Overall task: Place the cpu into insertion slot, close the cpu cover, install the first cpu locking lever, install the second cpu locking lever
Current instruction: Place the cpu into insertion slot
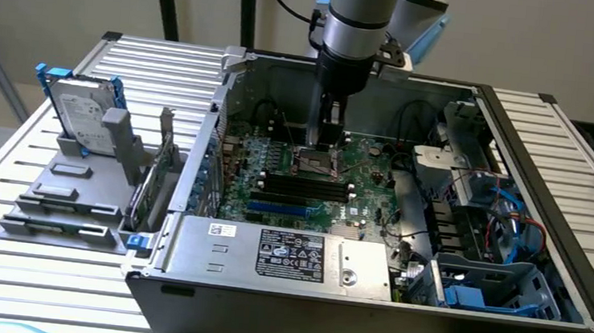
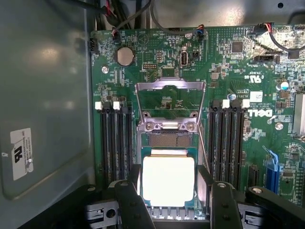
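While the claw gapes, the cpu lies between, seemingly unheld.

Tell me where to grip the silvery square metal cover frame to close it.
The silvery square metal cover frame is flipped open toward the round silver coin battery. Probably grip its free crossbar, farthest from the hinge by the dark square socket, approaching from the battery side.
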Controlling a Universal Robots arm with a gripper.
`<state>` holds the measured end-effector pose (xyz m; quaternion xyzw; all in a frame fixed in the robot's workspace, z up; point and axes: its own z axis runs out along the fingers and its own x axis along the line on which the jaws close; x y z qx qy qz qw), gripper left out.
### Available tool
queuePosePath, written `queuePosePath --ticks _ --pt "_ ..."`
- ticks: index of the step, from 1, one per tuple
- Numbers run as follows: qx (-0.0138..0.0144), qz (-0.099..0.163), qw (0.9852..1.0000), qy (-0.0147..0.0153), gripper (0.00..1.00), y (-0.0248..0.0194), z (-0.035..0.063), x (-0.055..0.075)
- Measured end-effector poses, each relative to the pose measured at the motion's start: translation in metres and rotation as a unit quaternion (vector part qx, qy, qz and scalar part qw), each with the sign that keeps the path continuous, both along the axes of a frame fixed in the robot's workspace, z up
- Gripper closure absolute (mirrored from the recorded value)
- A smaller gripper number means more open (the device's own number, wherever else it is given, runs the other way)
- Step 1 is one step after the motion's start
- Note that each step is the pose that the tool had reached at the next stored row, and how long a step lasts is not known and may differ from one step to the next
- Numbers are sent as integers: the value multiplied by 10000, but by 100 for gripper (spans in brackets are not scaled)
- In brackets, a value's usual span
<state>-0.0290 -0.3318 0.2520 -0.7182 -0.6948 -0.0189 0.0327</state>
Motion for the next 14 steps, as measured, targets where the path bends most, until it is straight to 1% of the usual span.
queuePosePath --ticks 14 --pt "-25 0 10000 0 45 0 -254 -9"
